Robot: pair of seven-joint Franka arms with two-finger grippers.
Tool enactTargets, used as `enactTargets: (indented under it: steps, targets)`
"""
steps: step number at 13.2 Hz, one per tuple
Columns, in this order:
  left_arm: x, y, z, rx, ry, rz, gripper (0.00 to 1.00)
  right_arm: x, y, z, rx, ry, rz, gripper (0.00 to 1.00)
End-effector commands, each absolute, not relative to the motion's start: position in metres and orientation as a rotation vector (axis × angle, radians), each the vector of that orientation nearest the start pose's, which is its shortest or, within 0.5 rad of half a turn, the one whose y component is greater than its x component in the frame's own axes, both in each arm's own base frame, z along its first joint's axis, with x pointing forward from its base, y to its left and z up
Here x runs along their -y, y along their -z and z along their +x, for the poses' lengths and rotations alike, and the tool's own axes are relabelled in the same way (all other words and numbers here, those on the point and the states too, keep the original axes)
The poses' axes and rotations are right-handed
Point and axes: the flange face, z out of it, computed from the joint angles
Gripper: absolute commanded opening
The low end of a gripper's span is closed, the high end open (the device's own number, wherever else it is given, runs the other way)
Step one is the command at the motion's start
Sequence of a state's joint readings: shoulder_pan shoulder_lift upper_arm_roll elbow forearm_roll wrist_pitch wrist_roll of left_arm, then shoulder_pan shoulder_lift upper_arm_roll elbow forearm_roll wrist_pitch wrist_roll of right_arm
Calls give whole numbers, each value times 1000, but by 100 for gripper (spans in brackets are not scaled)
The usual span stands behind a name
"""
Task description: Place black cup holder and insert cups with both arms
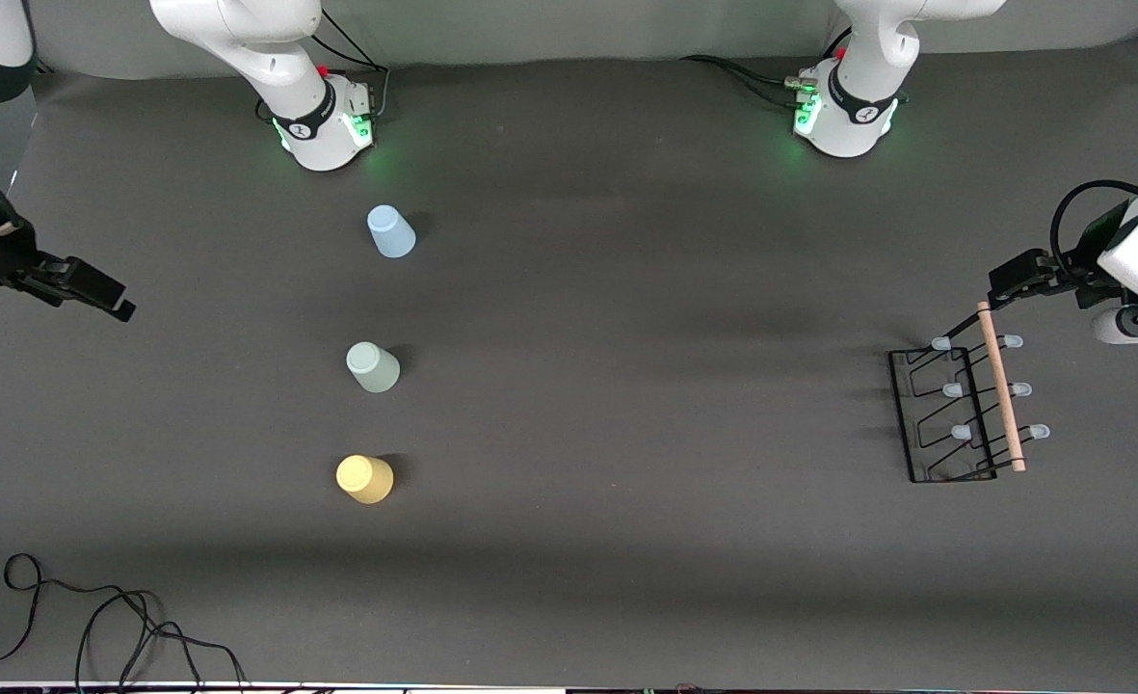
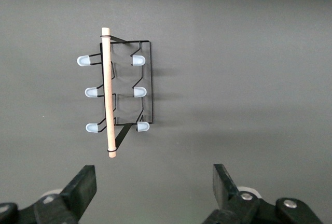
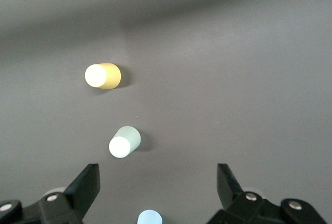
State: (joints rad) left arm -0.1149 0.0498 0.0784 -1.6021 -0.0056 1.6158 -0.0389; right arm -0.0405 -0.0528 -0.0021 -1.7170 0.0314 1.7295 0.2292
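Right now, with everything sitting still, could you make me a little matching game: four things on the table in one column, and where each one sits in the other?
Things:
1. light blue cup
2. grey-green cup
3. yellow cup
4. black cup holder

Places:
A. nearest the front camera in the row of cups
B. toward the left arm's end of the table
C. nearest the robot bases in the row of cups
D. middle of the row of cups

Pairs: 1-C, 2-D, 3-A, 4-B

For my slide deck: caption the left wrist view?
Open left end effector above the dark table, with the empty black cup holder ahead.
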Motion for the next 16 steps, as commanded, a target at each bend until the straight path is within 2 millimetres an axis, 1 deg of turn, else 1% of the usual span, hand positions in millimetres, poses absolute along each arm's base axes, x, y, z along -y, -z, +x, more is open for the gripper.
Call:
enactTargets:
  steps: [1, 3, 7, 10, 12, 13, 15, 16]
  targets:
    - [22, -589, 566, -5, -69, -3129, 100, 14, -602, 554, -449, 62, -3062, 100]
    - [22, -589, 566, -5, -69, -3129, 100, 19, -599, 554, -451, 39, -3064, 100]
    - [22, -587, 566, -5, -74, -3128, 100, 10, -592, 551, -432, -14, -3071, 100]
    - [19, -582, 566, -1, -88, -3126, 100, 10, -592, 551, -446, -15, -3069, 100]
    - [4, -574, 566, 17, -100, -3094, 100, 10, -592, 551, -449, -15, -3069, 100]
    - [-9, -569, 567, 14, -104, -3085, 100, 10, -592, 551, -446, -17, -3069, 100]
    - [-61, -555, 564, -26, -117, -3094, 100, 10, -592, 551, -449, -17, -3069, 100]
    - [-78, -550, 561, -20, -128, -3096, 100, 10, -592, 551, -449, -17, -3069, 100]
